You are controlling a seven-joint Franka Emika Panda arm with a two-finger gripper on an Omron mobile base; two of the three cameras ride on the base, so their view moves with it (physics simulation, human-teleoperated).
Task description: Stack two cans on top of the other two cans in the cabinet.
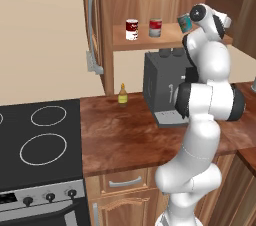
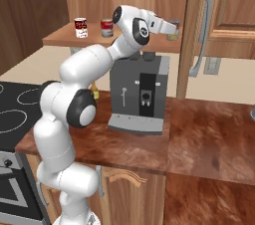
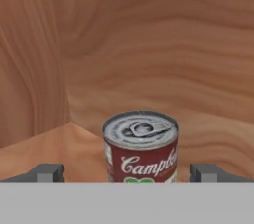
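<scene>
The brown wooden wall cabinet [image 1: 165, 40] holds a dark red white-label can [image 1: 132, 29], a red-over-grey can [image 1: 155, 28] at its 3 o'clock, and a teal can [image 1: 184, 22]. The released two-finger gripper [image 3: 128, 172] frames a red Campbell's can [image 3: 141, 147].

Arm raised, reaching forward; gripper [image 3: 127, 172] level, jaws wide apart.

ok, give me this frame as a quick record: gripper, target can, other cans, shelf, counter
gripper: open, fingertips either side of a can, not closed on it
target can: red label, white script, pull-tab top, upright on the shelf
other cans: dark red-and-white can and red-over-grey can, both upright, unstacked
shelf: wooden cabinet shelf
counter: coffee machine, small bottle
</scene>
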